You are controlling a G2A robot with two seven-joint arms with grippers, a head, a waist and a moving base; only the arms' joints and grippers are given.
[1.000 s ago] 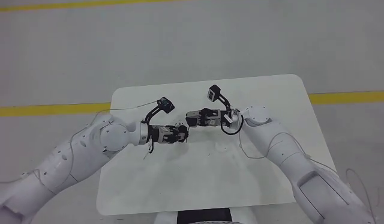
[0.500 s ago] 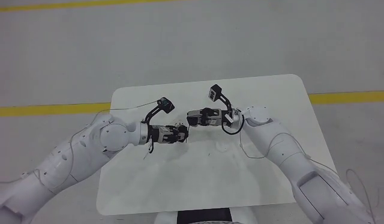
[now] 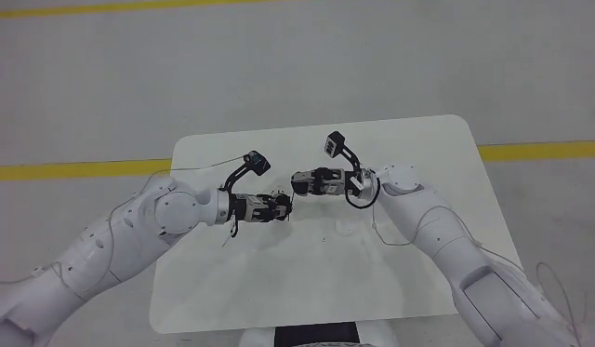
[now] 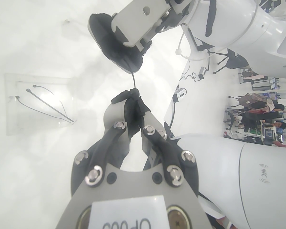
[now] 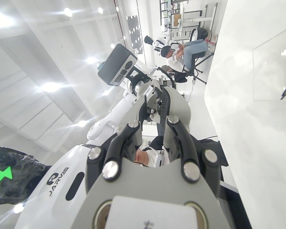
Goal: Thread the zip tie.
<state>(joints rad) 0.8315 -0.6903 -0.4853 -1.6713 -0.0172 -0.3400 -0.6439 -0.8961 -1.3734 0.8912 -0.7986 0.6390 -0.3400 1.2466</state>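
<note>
Black cloth, frayed and soft-looking, wraps the fingertips (image 4: 133,108) of the left gripper (image 4: 133,95), which are pinched tight together on a small dark knot at one end of the zip tie (image 4: 134,80). From there the tie runs as a thin, straight black strand across a short gap into the tip of the right gripper (image 4: 131,67). A thick, fuzzy black pad (image 4: 109,44) covers that gripper's fingers below a flat grey metal plate with a screw in it, and they are still slightly open at the strand's other end. The tie is thus held in the air by the left gripper alone, apart from the tabletop. Behind the cloth, the left gripper's fingers widen into curved black links with round silver rivets on a grey metal base. From above, the left gripper (image 3: 282,205) and the right gripper (image 3: 297,183) meet nose to nose over the middle of the white, round-cornered table (image 3: 418,161). A shallow clear plastic tray (image 4: 9,103) lies flat on the table beside them, holding a few spare ties (image 4: 45,103), thin and black with small square heads.
</note>
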